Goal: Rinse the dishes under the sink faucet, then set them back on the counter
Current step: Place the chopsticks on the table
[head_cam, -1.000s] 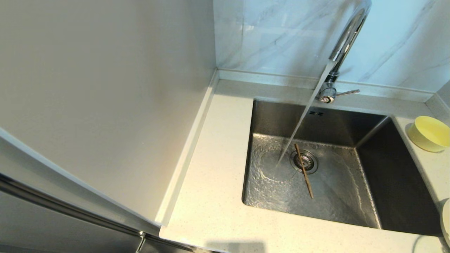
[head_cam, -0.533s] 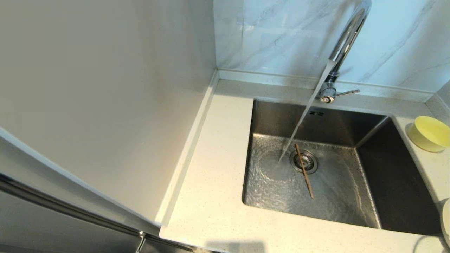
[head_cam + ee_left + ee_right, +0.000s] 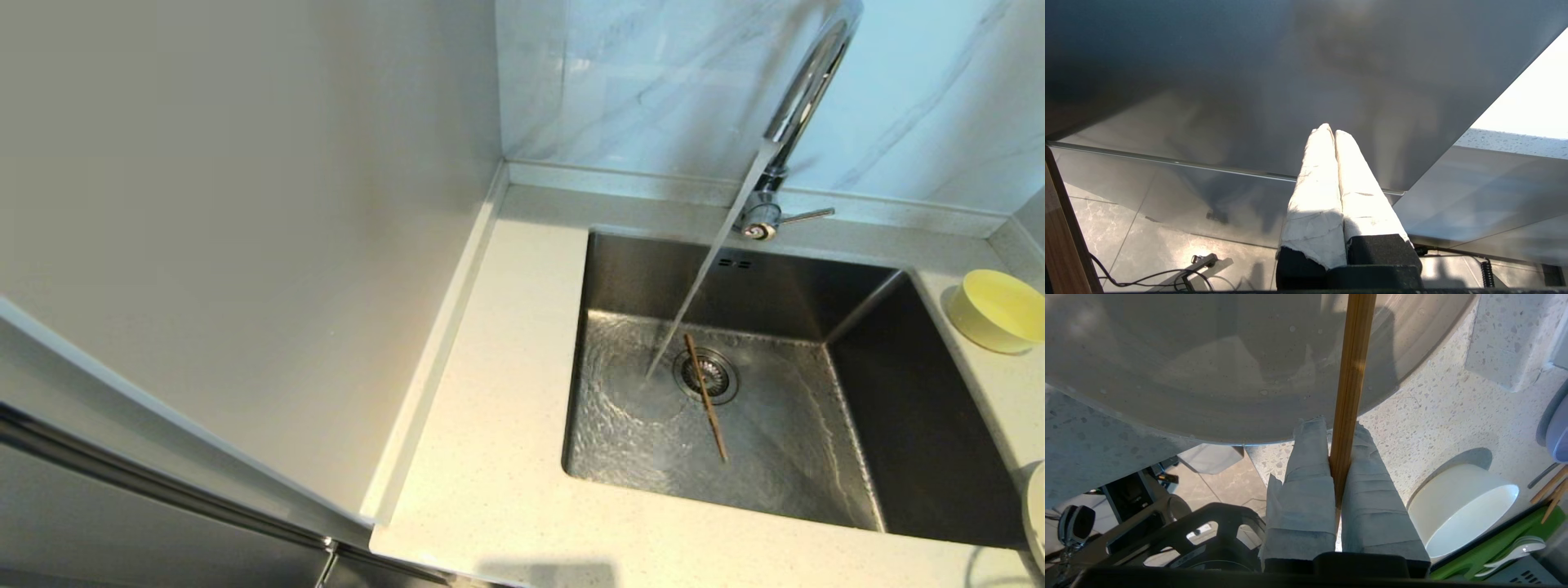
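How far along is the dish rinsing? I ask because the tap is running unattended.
Looks done: bowl and plate sit on the counter. In hand: the right gripper is shut on one chopstick over the plate. Remaining: the other chopstick lies across the drain in the sink, faucet running. Left gripper parked, shut.

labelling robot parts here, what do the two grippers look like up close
Left gripper: two long tapered fingers wrapped in creased white tape, set in black blocky mounts. Right gripper: the same build, its wrap greyer and banded, on a black base. No markings or cables show on either; the arms themselves are out of view.
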`<state>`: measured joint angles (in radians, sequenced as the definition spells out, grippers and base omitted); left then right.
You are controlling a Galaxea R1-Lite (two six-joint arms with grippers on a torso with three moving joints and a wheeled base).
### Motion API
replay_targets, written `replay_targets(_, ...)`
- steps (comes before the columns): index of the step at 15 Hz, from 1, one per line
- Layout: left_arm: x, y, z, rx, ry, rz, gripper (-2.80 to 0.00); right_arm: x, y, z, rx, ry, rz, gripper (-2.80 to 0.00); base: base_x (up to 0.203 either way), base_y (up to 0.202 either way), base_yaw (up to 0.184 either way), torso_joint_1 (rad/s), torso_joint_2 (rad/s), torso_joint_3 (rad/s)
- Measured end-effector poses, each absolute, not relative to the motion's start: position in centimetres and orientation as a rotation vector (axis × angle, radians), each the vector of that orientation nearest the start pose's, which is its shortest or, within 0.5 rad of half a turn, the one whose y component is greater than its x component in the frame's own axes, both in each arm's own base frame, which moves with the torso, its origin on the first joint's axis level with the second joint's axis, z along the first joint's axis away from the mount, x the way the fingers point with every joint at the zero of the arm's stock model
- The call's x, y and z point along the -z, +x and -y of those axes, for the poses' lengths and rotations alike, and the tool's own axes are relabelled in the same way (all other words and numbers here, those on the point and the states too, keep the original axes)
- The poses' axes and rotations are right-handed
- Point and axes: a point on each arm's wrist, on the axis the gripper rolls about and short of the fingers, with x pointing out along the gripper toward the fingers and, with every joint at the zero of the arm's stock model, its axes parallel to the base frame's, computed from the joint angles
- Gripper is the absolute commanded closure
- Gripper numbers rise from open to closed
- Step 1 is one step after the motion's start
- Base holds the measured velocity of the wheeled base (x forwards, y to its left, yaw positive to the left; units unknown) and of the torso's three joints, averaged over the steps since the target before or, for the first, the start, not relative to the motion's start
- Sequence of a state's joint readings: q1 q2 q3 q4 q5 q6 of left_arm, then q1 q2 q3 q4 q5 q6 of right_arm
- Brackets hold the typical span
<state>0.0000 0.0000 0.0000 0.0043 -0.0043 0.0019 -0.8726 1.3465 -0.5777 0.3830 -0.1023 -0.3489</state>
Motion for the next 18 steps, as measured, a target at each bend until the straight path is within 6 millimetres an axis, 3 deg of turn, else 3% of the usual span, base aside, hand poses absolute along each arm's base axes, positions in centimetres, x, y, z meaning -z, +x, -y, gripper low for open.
replay_targets(1,-7.5,-2.3,0.0,0.004,0.002,-0.004,0.00,-13.2,9.7,12.0,0.650,0.157,-1.228,-2.80,0.000,0.000,0.000,0.000,0.00,0.000)
replay_targets(9,-7.5,-2.3,0.0,0.004,0.002,-0.005,0.00,-13.9,10.3,12.7,0.656,0.147,-1.201,-2.80,0.000,0.000,0.000,0.000,0.00,0.000)
replay_targets(15,-7.5,-2.3,0.0,0.004,0.002,-0.004,0.00,-18.5,12.2,14.4,0.623,0.009,-1.054,-2.80,0.000,0.000,0.000,0.000,0.00,0.000)
replay_targets(18,-7.5,-2.3,0.0,0.004,0.002,-0.004,0.00,-22.3,14.8,12.9,0.519,-0.048,-0.984,-2.80,0.000,0.000,0.000,0.000,0.00,0.000)
